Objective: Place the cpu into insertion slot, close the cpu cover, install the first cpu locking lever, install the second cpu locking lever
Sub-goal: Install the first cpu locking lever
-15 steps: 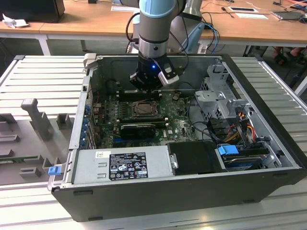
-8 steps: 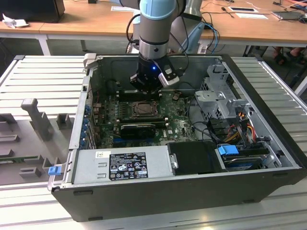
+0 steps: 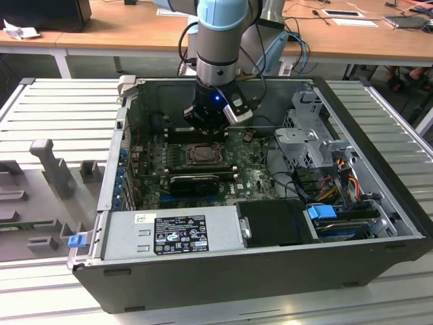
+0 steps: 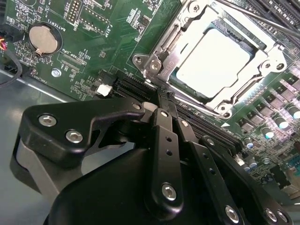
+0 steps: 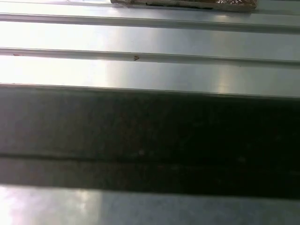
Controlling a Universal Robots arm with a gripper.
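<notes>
The gripper (image 4: 161,101), with its fingers pressed together and holding nothing, hangs just beside the insertion slot (image 4: 268,70), where the cpu (image 4: 213,63) lies under the closed cpu cover (image 4: 176,40).

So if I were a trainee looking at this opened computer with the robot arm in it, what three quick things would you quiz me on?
1. True or false: the cpu already lies in the insertion slot.
2. Multiple choice: the cpu cover is (a) standing upright, (b) lying down around the chip, (c) removed onto the table.
3. Fill in: in the second wrist view, the gripper fingers are ____ together, holding nothing.

Key
1. True; its pale face shows inside the socket.
2. b; the silvery frame lies flat around the chip.
3. Shut; the black fingers meet just short of the socket's corner, above a long black slot.
</notes>
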